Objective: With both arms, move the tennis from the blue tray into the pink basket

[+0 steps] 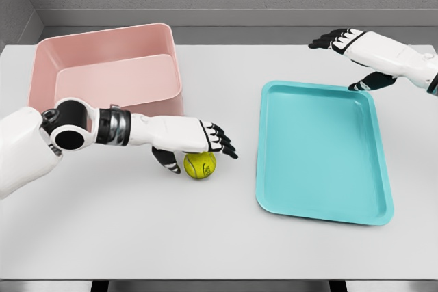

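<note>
A yellow-green tennis ball (200, 165) lies on the white table between the pink basket (109, 66) and the blue-green tray (321, 150). My left hand (198, 147) hovers right over the ball, palm down, fingers stretched out flat and thumb hanging beside the ball on its left; no finger wraps around it. My right hand (342, 49) floats above the table past the tray's far right corner, fingers extended and holding nothing. Nothing lies in the tray, and the basket's visible inside is bare.
The table (205, 237) runs to a front edge at the bottom of the view. A grey wall stands behind it. The basket sits at the back left, the tray at the right centre.
</note>
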